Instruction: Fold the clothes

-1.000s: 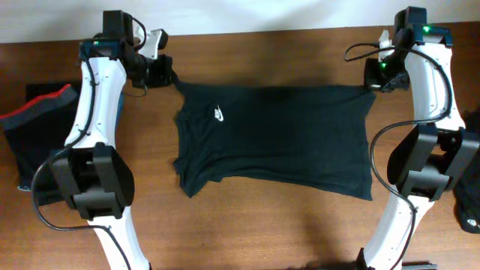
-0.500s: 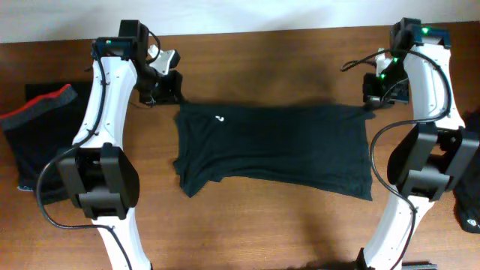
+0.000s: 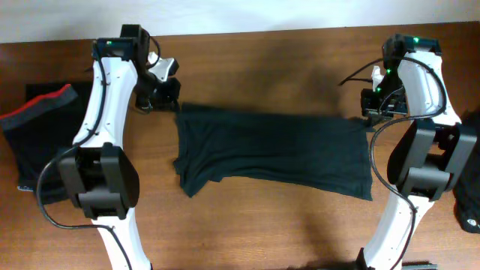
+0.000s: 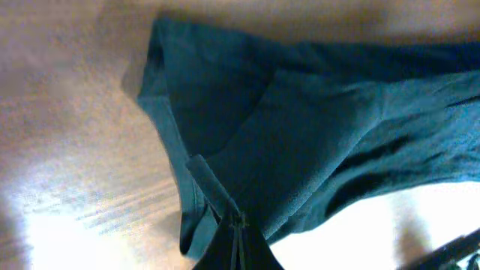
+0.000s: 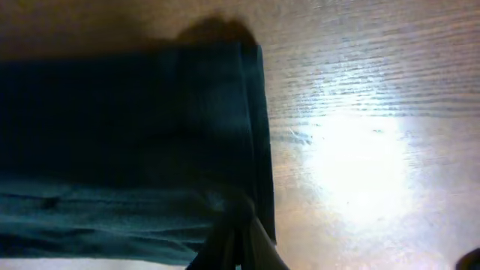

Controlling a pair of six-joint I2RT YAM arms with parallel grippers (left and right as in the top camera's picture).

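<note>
While you scan the near side of the worktop point(image 3: 255, 232), note that the dark shirt point(image 3: 277, 154) lies spread across its middle. The near hem is loose and a little wavy, and nothing grips it. I judge that this edge is left down as an anchor, so its drag on the wood holds the cloth while the other edge is carried. Out at the right rim lies another dark item point(image 3: 469, 196), and farther back on the left a red-trimmed garment point(image 3: 37, 124). Both are well apart from the shirt, presumably parked until their turn.

Farther out, the shirt's far edge runs almost straight between your two arms, which suggests it is being held stretched so the fold lands without wrinkles. At the far-left corner your left jaws are pinching a ridge of bunched fabric, tips pressed together on it in the left wrist view. At the far-right corner your right jaws pinch the side edge in the same way. The cloth looks doubled just beside them, with bare wood to the right. Both grips are held up off the worktop, so you seem to be mid-fold. The next move calls for even travel on both sides, or the fold may skew.
</note>
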